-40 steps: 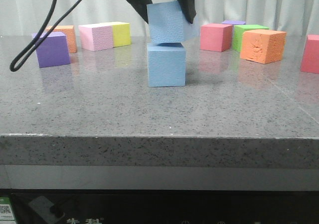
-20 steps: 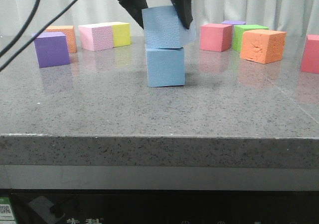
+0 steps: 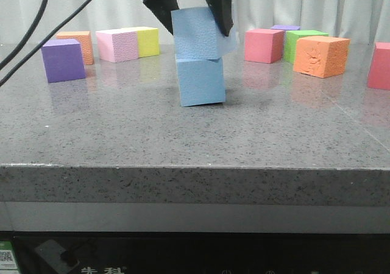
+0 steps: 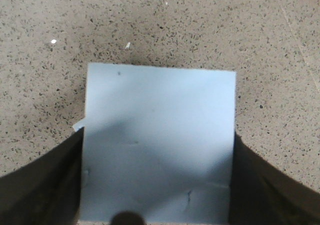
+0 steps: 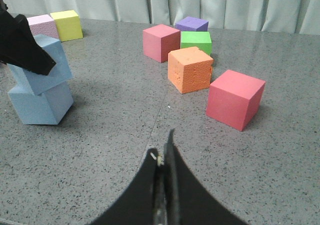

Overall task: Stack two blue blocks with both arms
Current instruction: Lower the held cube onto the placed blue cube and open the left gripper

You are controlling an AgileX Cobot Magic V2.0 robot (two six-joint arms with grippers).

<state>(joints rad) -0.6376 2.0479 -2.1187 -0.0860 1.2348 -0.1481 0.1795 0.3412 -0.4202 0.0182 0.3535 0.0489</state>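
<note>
Change since earlier frames: we see the upper blue block [image 3: 195, 33] shifted leftward and lower; the lower blue block [image 3: 201, 81] now tilts, its right bottom corner raised off the table [image 3: 122, 134].
Purple cube [image 3: 63, 59]: far left, standing alone, well apart from the stack.
Orange cube at rear left [image 3: 82, 42]: behind the purple cube, beside the pink-and-yellow pair [image 3: 128, 44].
Left gripper [image 3: 192, 6]: we see it from above at centre, dark fingers [image 4: 45, 185] pressed against both sides of the upper blue block, holding it.
Upper blue block: pebbled face, resting on the lower blue block, offset slightly left and twisted against it.
Lower blue block: smoother, on the table at centre, leaning.
Right-hand group: pink cube [image 3: 264, 45], small purple cube at rear [image 3: 285, 27], green cube [image 3: 303, 41], rough orange cube [image 3: 320, 56], another pink cube [image 3: 380, 66] at the edge.
Right gripper [image 5: 163, 185]: we see its fingers closed together, holding nothing, well apart from the stack.
</note>
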